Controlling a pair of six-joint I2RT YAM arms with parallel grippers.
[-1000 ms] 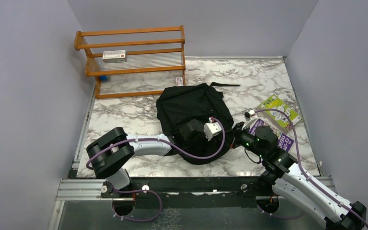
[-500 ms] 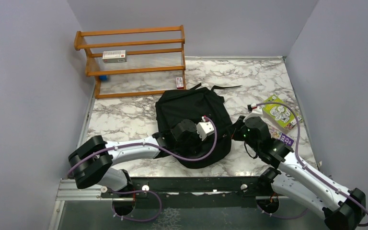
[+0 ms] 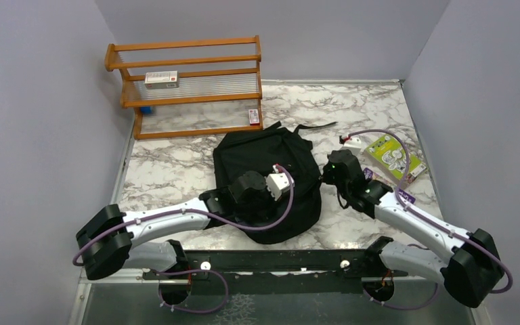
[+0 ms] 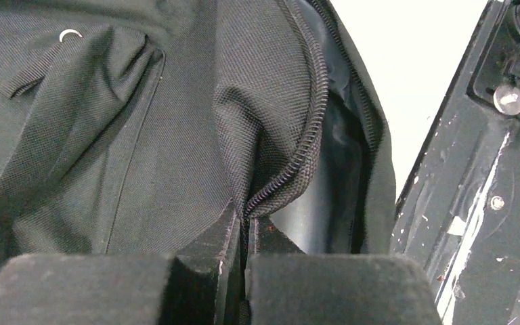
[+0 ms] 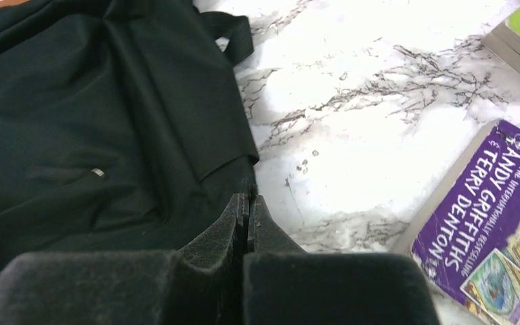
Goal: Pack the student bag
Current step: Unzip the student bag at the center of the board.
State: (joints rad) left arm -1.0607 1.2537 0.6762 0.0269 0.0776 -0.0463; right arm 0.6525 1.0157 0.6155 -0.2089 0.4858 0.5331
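From above, the bag (image 3: pixel 261 156) lies on the bench (image 3: pixel 176 169) between two low, outstretched arms. A green book (image 3: pixel 393 154) lies outside it, so packing looks barely begun. Left wrist view: the left hand (image 4: pixel 246 227) is clamped on the zipper (image 4: pixel 291 162) edge of the bag's gaping mouth. Right wrist view: the right hand (image 5: pixel 248 203), its halves pressed together, seems to pinch the bag's side edge, near a purple book (image 5: pixel 487 203).
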